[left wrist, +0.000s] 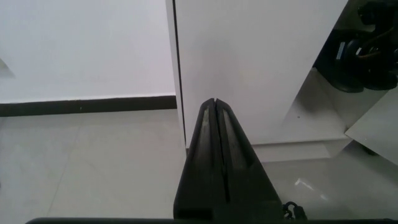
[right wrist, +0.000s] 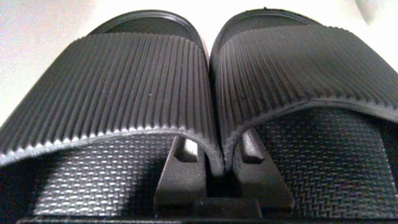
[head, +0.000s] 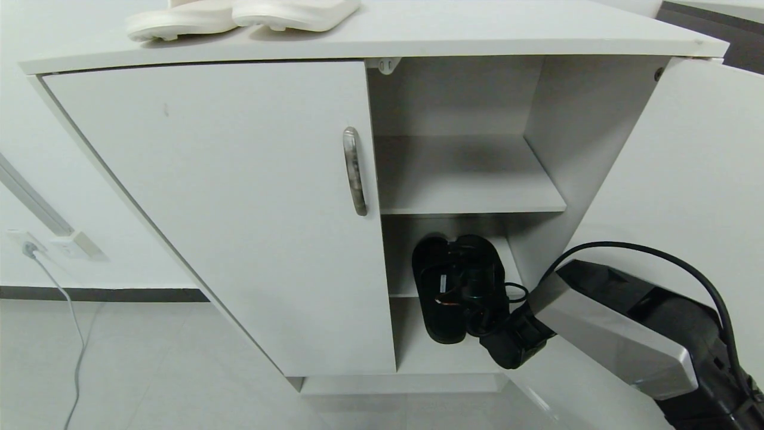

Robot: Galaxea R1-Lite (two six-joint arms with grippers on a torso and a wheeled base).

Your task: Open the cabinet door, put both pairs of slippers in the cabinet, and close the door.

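A pair of black slippers sits in the middle compartment of the white cabinet, toes toward the back. My right gripper reaches in from the lower right. In the right wrist view this gripper is shut on the two ribbed straps where they meet, pinching both slippers together. A white pair of slippers lies on the cabinet top at the left. The right door stands open. My left gripper is shut on nothing, low above the floor before the closed left door.
The left door carries a metal handle at its inner edge. Above the black slippers an upper shelf is bare. At the far left, a wall socket has a cable hanging to the tiled floor.
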